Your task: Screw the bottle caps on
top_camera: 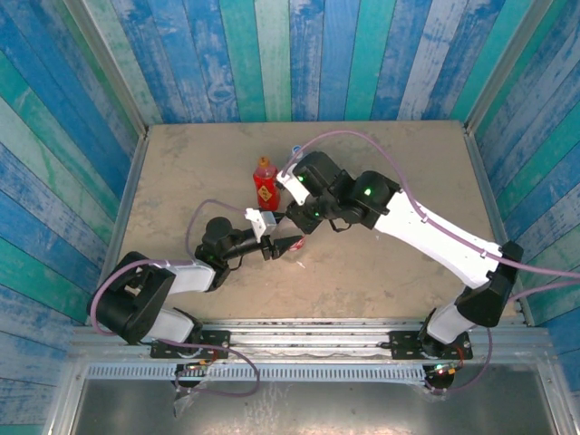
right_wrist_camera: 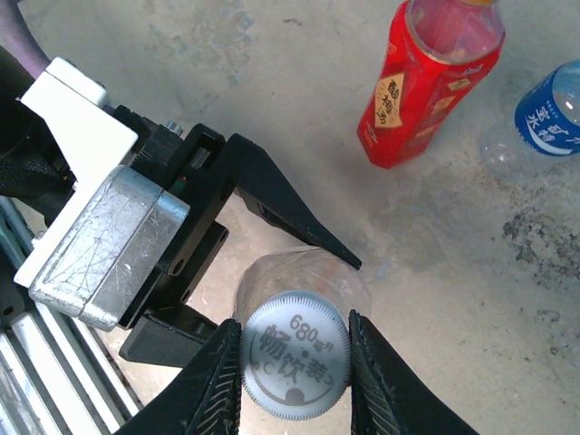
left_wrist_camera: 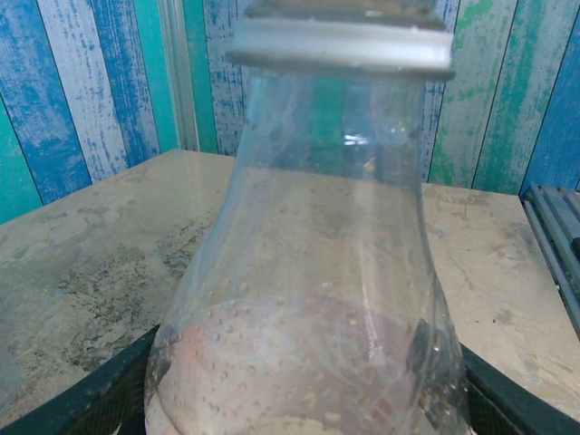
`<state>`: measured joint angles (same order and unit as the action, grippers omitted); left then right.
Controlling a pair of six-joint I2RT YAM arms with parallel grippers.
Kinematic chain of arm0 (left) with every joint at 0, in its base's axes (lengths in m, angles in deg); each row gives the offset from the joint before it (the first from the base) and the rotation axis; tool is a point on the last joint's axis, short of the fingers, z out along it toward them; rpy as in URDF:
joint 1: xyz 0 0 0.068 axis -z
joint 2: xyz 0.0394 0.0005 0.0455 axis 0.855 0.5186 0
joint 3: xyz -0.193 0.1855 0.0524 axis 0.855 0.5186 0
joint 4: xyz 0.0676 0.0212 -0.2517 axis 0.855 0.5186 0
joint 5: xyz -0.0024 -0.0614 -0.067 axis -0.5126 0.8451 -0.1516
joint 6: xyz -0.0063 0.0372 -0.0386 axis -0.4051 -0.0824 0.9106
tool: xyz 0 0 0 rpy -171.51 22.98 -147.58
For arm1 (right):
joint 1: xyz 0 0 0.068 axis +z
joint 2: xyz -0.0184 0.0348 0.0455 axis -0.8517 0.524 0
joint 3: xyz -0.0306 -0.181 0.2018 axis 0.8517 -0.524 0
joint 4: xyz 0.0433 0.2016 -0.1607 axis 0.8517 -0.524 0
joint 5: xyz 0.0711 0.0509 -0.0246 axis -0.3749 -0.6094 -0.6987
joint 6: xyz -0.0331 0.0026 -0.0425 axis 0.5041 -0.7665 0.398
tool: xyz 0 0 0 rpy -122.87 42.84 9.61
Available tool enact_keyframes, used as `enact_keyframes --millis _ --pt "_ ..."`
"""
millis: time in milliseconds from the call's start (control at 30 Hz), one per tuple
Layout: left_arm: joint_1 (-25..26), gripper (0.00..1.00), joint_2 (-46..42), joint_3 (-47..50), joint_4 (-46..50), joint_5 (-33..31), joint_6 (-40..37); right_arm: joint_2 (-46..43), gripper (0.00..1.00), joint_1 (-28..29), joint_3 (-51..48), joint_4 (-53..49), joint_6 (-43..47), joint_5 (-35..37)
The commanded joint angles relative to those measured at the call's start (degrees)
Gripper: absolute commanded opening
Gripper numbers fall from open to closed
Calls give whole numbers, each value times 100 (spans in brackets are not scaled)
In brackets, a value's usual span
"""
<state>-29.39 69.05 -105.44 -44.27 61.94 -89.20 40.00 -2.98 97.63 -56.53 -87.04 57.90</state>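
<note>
Standing upright, the clear bottle has its long axis vertical and its neck pointing up in the left wrist view. The right wrist camera looks straight down that axis onto the white cap, whose printed face sits at the lower centre of the frame.

The left gripper is clamped on the bottle's body. Its black fingers show at both lower corners of the left wrist view, tight against the wall of the bottle. The right gripper comes from above with one finger pressed to each side of the cap, so it grips the cap. The cap sits on the neck; how far it is threaded cannot be told.

In the overhead view the held bottle is near the middle of the table, slightly toward the lower edge of the frame. The red-and-yellow bottle stands just up and left of the two grippers, close but not touching. In the right wrist view the blue-label bottle lies beside it at the right edge, cut off by the frame.

Bare tabletop lies to the right and toward the top of the overhead frame. Striped plank walls enclose three sides, and a metal rail runs along the bottom.
</note>
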Motion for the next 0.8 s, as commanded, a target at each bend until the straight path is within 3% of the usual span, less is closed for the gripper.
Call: enact_keyframes --millis 0,133,767 --pt "21 67 137 -116 348 -199 205 -58 24 79 -508 -42 -150 -413" --pt "14 67 156 -132 357 -171 202 -120 24 38 -810 99 -297 -427" --pt "17 68 129 -111 391 -156 134 285 26 -128 -293 -353 -606 -581"
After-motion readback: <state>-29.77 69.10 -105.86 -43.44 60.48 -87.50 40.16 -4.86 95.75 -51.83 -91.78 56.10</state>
